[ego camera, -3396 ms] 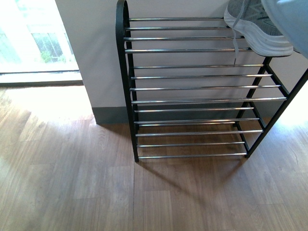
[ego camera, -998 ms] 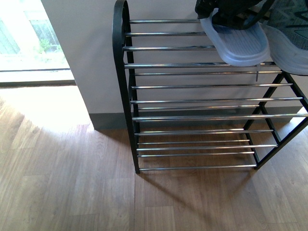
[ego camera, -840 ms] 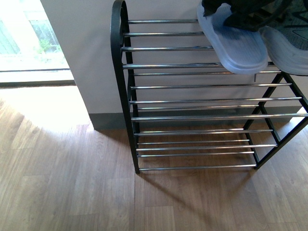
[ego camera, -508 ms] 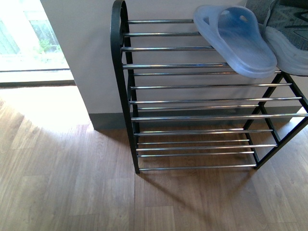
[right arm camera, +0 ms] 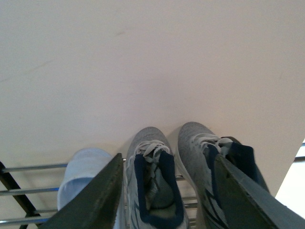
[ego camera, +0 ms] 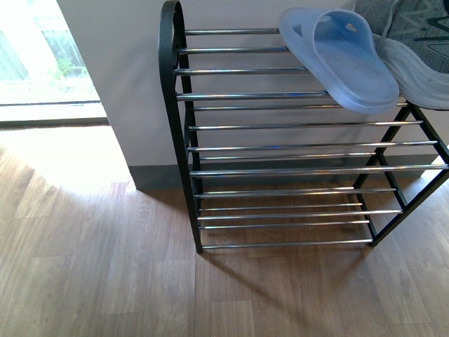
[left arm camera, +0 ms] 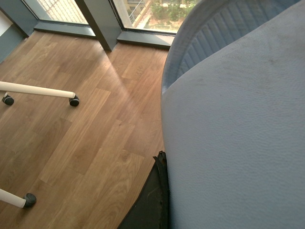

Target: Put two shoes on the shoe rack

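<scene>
One pale blue slide sandal lies on the top tier of the black shoe rack, beside a grey sneaker at the right. Neither arm shows in the front view. In the right wrist view two grey sneakers stand side by side on the chrome bars with the slide beside them. My right gripper hangs open above them, holding nothing. My left gripper is shut on another pale blue slide sandal, which hides all but one dark finger.
A pale wall rises behind the rack. Wood floor spreads in front and to the left, with a bright window at the far left. Under the held sandal are white legs on casters and a window frame.
The arm that held the slide over the top tier has drawn out of the front view. The slide now lies on the bars by itself. 3.4 s ago only a sneaker was there.
</scene>
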You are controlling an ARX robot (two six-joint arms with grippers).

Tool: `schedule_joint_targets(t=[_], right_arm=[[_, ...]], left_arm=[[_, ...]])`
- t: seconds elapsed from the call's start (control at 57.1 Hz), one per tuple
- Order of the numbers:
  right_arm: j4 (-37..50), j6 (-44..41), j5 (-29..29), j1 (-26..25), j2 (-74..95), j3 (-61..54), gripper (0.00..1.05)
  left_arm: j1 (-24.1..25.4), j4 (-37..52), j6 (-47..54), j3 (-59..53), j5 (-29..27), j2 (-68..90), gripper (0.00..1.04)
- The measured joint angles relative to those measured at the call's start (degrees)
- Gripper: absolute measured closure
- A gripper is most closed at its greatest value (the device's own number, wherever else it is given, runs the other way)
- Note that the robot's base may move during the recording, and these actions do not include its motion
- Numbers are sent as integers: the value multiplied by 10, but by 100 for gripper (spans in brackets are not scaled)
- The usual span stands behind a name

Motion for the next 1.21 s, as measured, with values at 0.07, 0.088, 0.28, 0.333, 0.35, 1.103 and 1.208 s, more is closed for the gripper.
schedule_joint_targets(t=[0.07, 0.088, 0.28, 0.333, 0.35, 1.103, 1.208], right_arm=[[3, -7, -27, -13, -12, -34, 72], [4, -9, -30, -16, -15, -44, 76], [11, -18, -30, -29, -78, -111, 103], [11, -19, -31, -29, -94, -127, 103], [11, -19, -31, -29, -97, -129, 103], [-64, -19, -31, -29, -301, -252, 103], [-89, -19, -31, -29, -326, -258, 103]], left_arm=[[0, 0, 0, 0, 0, 0, 103], [0, 0, 0, 0, 0, 0, 103], [0, 0, 0, 0, 0, 0, 103], [0, 0, 0, 0, 1, 0, 103], [0, 0, 0, 0, 1, 0, 103], [0, 0, 0, 0, 0, 0, 103], [0, 0, 0, 0, 0, 0, 103]])
